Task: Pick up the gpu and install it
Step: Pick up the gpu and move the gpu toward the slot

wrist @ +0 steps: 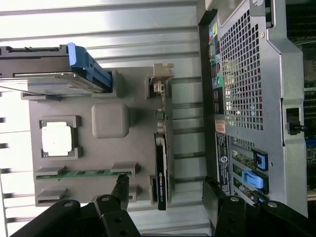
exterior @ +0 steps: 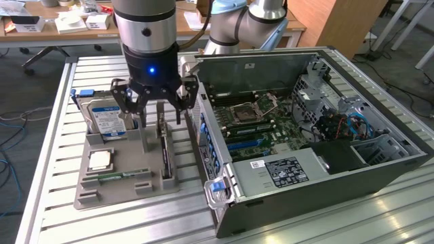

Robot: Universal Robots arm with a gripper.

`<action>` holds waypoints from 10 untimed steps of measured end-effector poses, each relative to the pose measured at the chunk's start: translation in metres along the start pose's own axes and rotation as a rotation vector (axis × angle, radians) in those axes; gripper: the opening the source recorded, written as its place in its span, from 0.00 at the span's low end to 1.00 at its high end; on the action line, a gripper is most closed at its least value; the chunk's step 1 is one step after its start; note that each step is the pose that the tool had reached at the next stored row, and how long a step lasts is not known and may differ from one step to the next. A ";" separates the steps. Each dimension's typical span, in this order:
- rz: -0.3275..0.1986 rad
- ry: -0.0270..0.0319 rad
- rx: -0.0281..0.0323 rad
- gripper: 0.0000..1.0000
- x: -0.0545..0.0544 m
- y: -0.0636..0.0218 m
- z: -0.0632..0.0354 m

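Hovering above the gray parts tray [exterior: 101, 195] on the slatted counter [exterior: 101, 223], jaws spread wide, holding nothing. The gpu [exterior: 164, 147] stands on edge in its tray slot, just beside the open computer case [exterior: 352, 173]. Step in hand, by my reading: approach for pickup, card not yet gripped. Grasp calls for 1 jaw on each face of the thin card, squarely aligned.

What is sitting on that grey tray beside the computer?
On the tray: an upright hard drive, a square processor chip, a green memory stick, and the gpu standing on edge. Whatever lies beneath each part is covered.
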State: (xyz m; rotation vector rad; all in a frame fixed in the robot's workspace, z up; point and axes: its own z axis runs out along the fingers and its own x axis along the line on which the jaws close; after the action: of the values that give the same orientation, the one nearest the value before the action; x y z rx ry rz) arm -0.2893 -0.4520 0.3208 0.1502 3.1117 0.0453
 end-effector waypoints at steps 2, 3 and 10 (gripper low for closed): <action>0.000 0.0000 0.0000 0.71 0.000 0.0000 0.0010; 0.000 0.0000 0.0000 0.71 0.000 -0.0001 0.0014; 0.000 0.0000 0.0000 0.71 0.001 -0.0002 0.0047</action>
State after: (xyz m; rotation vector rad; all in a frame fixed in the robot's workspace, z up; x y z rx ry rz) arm -0.2899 -0.4520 0.3162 0.1502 3.1116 0.0453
